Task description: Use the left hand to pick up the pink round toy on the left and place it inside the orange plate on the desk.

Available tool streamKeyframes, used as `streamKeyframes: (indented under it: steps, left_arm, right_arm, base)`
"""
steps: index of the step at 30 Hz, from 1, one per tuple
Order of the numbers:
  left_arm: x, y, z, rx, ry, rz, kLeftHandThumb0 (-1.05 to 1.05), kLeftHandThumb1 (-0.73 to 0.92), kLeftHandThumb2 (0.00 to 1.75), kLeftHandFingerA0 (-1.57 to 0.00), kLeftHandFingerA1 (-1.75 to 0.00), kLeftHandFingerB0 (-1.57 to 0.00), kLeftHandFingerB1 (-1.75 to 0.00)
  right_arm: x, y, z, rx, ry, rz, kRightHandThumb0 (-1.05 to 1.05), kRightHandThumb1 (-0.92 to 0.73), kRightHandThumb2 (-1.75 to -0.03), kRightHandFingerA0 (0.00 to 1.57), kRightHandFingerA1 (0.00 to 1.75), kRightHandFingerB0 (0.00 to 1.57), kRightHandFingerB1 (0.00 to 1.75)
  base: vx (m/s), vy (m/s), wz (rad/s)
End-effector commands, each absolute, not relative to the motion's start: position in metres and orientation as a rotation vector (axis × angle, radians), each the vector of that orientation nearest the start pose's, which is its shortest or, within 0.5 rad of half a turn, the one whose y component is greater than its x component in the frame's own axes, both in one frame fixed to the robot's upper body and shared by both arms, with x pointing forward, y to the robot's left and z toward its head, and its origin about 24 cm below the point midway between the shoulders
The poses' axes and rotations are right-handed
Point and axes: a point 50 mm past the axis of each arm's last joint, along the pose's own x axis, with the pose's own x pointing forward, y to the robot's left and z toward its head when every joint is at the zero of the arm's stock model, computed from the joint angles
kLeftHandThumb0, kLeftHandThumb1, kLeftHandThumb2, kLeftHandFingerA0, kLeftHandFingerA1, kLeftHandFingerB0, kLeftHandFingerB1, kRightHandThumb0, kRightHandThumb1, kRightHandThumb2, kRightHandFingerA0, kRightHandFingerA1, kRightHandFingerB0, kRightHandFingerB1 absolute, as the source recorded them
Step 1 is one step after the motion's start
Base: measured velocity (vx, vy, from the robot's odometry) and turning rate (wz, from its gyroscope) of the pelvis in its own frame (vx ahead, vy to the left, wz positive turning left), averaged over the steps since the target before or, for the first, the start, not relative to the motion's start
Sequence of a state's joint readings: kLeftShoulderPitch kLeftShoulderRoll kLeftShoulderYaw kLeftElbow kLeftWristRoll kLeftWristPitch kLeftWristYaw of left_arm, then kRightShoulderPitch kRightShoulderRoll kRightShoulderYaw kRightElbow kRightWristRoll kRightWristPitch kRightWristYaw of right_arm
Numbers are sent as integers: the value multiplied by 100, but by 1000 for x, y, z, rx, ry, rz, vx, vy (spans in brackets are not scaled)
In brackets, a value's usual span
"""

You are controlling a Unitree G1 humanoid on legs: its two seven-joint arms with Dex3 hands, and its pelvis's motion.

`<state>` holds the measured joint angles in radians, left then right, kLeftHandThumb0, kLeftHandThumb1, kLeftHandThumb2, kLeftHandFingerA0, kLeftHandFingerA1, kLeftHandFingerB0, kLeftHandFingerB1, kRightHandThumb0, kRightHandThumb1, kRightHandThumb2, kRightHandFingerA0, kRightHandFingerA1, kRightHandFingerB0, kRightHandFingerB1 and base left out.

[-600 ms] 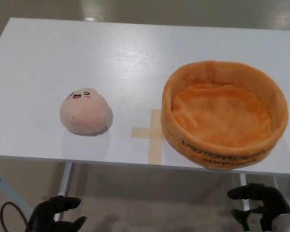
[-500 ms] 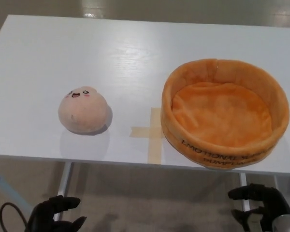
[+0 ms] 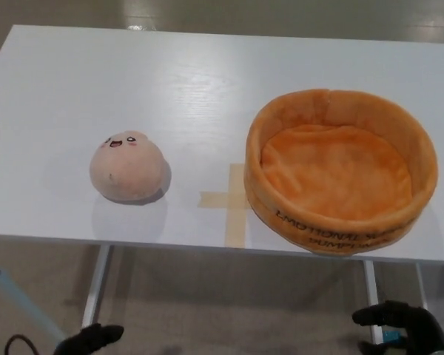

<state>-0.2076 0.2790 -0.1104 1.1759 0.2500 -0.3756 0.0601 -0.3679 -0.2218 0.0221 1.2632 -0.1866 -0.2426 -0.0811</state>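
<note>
From my station I saw the pink round toy [image 3: 127,167] resting on the white desk [image 3: 59,89], on its left part, with the small face turned up and toward the camera. Nothing touched it. The orange plate [image 3: 341,171], a soft round one with a high wall and black letters on the near side of the wall, sat on the right part of the desk, and it had nothing inside. A cross of beige tape [image 3: 234,203] lay on the desk between them; one arm of the cross reached to the plate's wall, and the toy was well apart from the cross.

The left hand [image 3: 90,339] was low at the bottom edge of the head view, below the near edge of the desk and away from the toy. Only a small black part of it showed, so I could not tell how its fingers stood. The right hand [image 3: 404,325] was at the bottom right, also below the desk, holding nothing; I could not tell its state either.
</note>
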Motion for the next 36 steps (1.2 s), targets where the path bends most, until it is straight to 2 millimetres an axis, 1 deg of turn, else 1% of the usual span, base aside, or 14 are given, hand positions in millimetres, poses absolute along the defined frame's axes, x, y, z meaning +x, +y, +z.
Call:
streamKeyframes:
  steps: [1, 5, 12, 13, 15, 17, 18, 22, 25, 27, 28, 33, 34, 36]
  left_arm:
    - [191, 225, -102, 609, 531, -306, -37, 56, 66, -24, -38, -22, -34]
    - [183, 227, -93, 636, 462, -408, -40, 53, 66, -23, -39, -19, -34]
    - [161, 233, -47, 644, 283, -643, -46, 53, 69, -26, -40, -18, -35]
    - [159, 233, -39, 642, 255, -666, -40, 60, 59, -32, -34, -20, -28]
    - [156, 229, -14, 620, 177, -736, -43, 52, 68, -31, -41, -19, -35]
    - [154, 227, -2, 590, 148, -767, -43, 51, 67, -32, -41, -21, -35]
    - [153, 224, 10, 584, 114, -806, -42, 47, 68, -35, -43, -31, -40]
    - [150, 216, 41, 571, -5, -917, -39, 48, 67, -39, -44, -35, -42]
    - [149, 214, 50, 555, -24, -937, -41, 47, 69, -40, -46, -36, -43]
    - [146, 210, 79, 513, -132, -953, -40, 43, 66, -36, -44, -34, -42]
    - [146, 208, 86, 493, -183, -947, -28, 48, 54, -37, -38, -33, -34]
    - [145, 208, 90, 480, -192, -947, -28, 48, 54, -37, -38, -33, -34]
    - [151, 207, 109, 495, -339, -883, -40, 47, 63, -24, -38, -25, -36]
    - [158, 207, 124, 526, -446, -822, -38, 47, 63, -22, -38, -22, -35]
  right_arm:
    - [235, -217, -99, -430, 653, -11, -12, -55, -61, 66, 90, 64, 79]
    - [235, -217, -99, -425, 651, -11, -12, -54, -62, 67, 90, 65, 79]
    - [239, -218, -96, -426, 648, -16, -11, -55, -60, 68, 89, 65, 80]
    - [239, -218, -96, -427, 649, -15, -12, -55, -61, 68, 90, 65, 80]
    - [241, -218, -95, -432, 648, -13, -13, -56, -61, 67, 88, 63, 78]
    - [242, -218, -94, -433, 644, -12, -13, -55, -61, 67, 88, 64, 78]
    - [243, -217, -94, -433, 642, -13, -13, -55, -62, 70, 91, 65, 80]
    - [243, -217, -93, -424, 637, -16, -12, -55, -62, 70, 90, 65, 80]
    - [243, -217, -93, -426, 635, -14, -11, -55, -62, 69, 90, 65, 80]
    - [245, -217, -93, -421, 637, -17, -11, -55, -63, 68, 90, 65, 79]
    - [246, -217, -92, -427, 639, -17, -11, -56, -61, 68, 89, 64, 78]
    - [246, -217, -92, -430, 640, -17, -11, -56, -61, 68, 89, 64, 78]
    - [247, -218, -92, -425, 639, -18, -9, -56, -61, 66, 87, 63, 78]
    - [246, -218, -92, -422, 637, -16, -10, -56, -60, 67, 88, 63, 78]
  base:
    - [0, 0, 0]
    - [0, 0, 0]
    - [0, 0, 0]
    - [0, 0, 0]
    - [0, 0, 0]
    - [0, 0, 0]
    - [0, 0, 0]
    - [0, 0, 0]
    - [0, 0, 0]
    - [0, 0, 0]
    - [0, 0, 0]
    - [0, 0, 0]
    - [0, 0, 0]
    - [0, 0, 0]
